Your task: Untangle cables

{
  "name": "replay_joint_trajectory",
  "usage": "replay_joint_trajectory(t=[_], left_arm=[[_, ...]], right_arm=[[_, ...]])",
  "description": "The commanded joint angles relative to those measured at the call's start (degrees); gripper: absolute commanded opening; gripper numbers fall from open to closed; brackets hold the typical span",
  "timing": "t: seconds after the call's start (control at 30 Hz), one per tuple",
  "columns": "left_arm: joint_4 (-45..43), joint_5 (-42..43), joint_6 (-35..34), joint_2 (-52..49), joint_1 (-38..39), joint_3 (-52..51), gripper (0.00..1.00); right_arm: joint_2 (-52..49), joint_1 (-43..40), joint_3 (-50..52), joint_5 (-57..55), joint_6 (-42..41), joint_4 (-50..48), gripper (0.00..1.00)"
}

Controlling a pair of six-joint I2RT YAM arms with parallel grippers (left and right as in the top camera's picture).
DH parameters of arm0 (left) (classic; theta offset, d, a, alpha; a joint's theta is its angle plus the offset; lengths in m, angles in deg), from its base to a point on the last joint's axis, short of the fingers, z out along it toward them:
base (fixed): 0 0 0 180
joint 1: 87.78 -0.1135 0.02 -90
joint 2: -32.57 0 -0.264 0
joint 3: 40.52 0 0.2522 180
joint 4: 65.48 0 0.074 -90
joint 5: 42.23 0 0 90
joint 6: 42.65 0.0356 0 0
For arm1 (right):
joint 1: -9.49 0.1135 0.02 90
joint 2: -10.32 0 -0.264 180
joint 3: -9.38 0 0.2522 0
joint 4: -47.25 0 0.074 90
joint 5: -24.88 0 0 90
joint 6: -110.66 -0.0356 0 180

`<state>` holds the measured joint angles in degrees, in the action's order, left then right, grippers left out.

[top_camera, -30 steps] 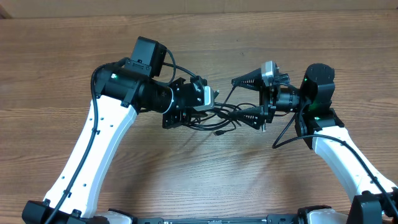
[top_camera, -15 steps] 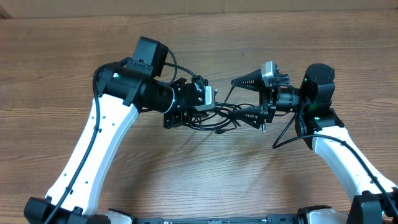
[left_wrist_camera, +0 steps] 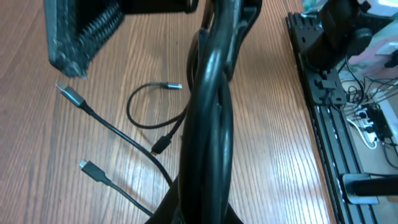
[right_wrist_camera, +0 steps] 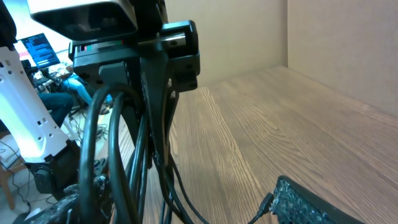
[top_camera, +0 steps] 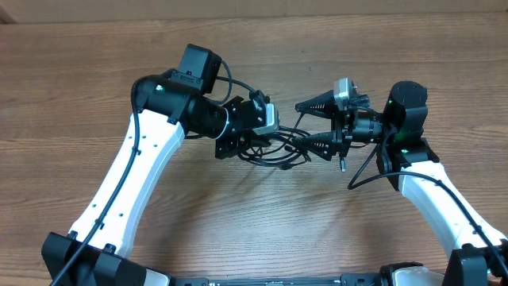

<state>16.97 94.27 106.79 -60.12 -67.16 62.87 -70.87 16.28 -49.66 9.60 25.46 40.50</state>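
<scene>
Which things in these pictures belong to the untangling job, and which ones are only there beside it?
For the job:
- the cables
- the left claw, shut on them
- the right claw, open, close to them

Not for the job:
- the wooden table
- the thick wire fixed to the right arm

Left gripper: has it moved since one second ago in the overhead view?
Yes. The left gripper, shut on the cables, shifted slightly right, toward the unmoved right arm's black joint.

Cables: being carried bunched over the table's middle, being flanked by the left gripper leftward and the right gripper rightward; loose plug ends hanging in the air beneath.
</scene>
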Motion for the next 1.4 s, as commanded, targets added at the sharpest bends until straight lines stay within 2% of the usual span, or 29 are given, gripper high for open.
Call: replay_joint_trajectory(t=[0.0, 0.1, 0.2, 0.33, 0.5, 0.57, 0.9, 0.93, 1.0, 1.03, 1.07, 1.37], left_arm=[[-0.59, 3.04, -1.64, 0.15, 0.42, 1.11, 0.04], [-0.61, 3.10, -1.66, 0.15, 0.44, 1.11, 0.04], [-0.57, 3.08, -1.66, 0.15, 0.48, 1.11, 0.05], [-0.57, 3.08, -1.66, 0.15, 0.46, 1.11, 0.04], [-0.57, 3.04, -1.66, 0.15, 0.46, 1.11, 0.04], [-0.57, 3.04, -1.64, 0.15, 0.46, 1.11, 0.04], [-0.57, 2.43, -1.66, 0.15, 0.46, 1.11, 0.06], [-0.52, 2.43, -1.66, 0.15, 0.46, 1.11, 0.12], [-0.13, 2.45, -1.66, 0.15, 0.46, 1.11, 0.34], [0.11, 2.45, -1.66, 0.15, 0.46, 1.11, 0.72], [0.24, 2.45, -1.66, 0.15, 0.46, 1.11, 1.00], [0.52, 2.36, -4.46, 0.15, 0.44, 1.11, 1.00]], right_arm=[[-0.22, 0.07, -0.44, -0.07, 0.20, -0.24, 0.76], [-0.22, 0.07, -0.44, -0.07, 0.20, -0.24, 0.69], [-0.22, 0.07, -0.44, -0.09, 0.20, -0.26, 0.57], [-0.22, 0.07, -0.44, -0.07, 0.20, -0.24, 0.28], [-0.22, 0.07, -0.44, -0.11, 0.20, -0.26, 0.07], [-0.22, 0.07, -0.44, -0.15, 0.20, -0.26, 0.04], [-0.22, 0.07, -0.44, -0.26, 0.20, -0.26, 0.04], [-0.22, 0.07, -0.44, -0.26, 0.22, -0.24, 0.04], [-0.22, 0.07, -0.44, -0.28, 0.22, -0.26, 0.04], [-0.22, 0.07, -0.44, -0.28, 0.20, -0.26, 0.04], [-0.22, 0.07, -0.44, -0.28, 0.22, -0.26, 0.04], [-0.22, -0.04, -0.44, -3.52, 0.20, -0.26, 0.04]])
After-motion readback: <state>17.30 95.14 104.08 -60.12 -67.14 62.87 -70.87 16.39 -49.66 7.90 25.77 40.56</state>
